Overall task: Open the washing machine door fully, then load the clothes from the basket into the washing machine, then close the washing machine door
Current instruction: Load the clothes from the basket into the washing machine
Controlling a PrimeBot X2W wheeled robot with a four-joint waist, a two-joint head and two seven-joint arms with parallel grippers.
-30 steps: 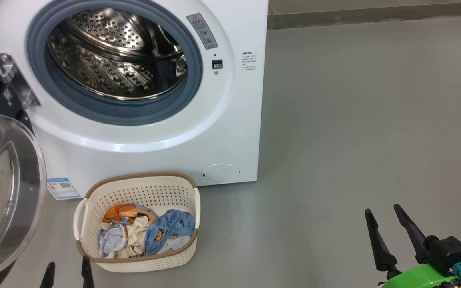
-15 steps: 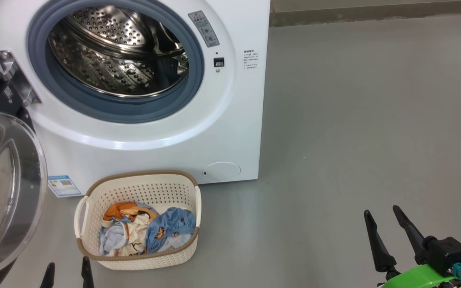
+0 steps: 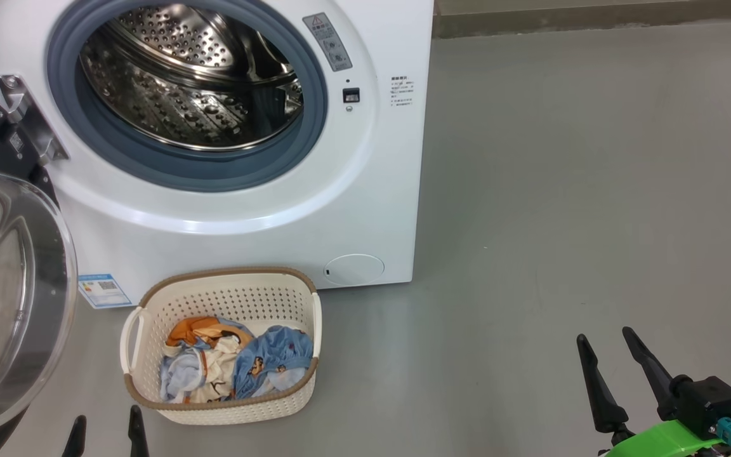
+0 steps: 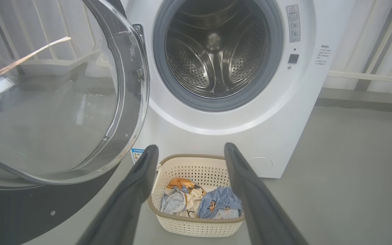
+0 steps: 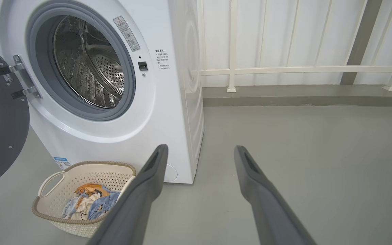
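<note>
**Q:** While you stand there, what's the count?

**A:** One washing machine, one washing machine door, one basket, one left gripper, one right gripper. The clothes: one heap in blue, cream and orange; pieces not separable.

**Q:** Door?

**A:** Swung wide on the robot's left, clear glass bowl bulging, steel drum open to view. The basket sits on the grey floor just before the machine, clothes inside.

**Q:** Arms?

**A:** Both low. Left gripper near the basket's front, fingers spread, nothing between them. Right gripper well apart over the floor, fingers likewise spread, pointing toward the machine.
</note>
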